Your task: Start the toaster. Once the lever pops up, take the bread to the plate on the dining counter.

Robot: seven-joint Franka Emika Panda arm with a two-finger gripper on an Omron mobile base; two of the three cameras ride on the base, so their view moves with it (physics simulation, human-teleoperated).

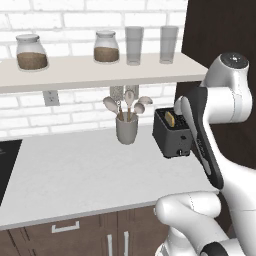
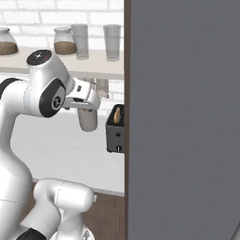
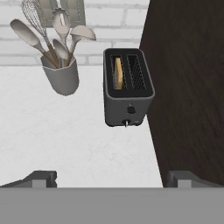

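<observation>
Beside utensil crock (image 3: 62, 78), toaster (image 3: 127, 87) holds bread (image 3: 117, 73) upright in slot nearer crock. My gripper (image 3: 112, 178) hangs short of toaster, jaws wide, empty. Bread likely light, brittle: pinch protruding top edge gently.

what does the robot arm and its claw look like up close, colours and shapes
The arm is glossy white, built of rounded, bulbous segments. Its joints are dark: a black round cap with tiny markings tops the shoulder-like segment, and a black disc with a faint logo sits on its side in the right base view. A long black band runs down one link. The claw has two small dark grey, blocky finger tips. No loose cables show.
</observation>
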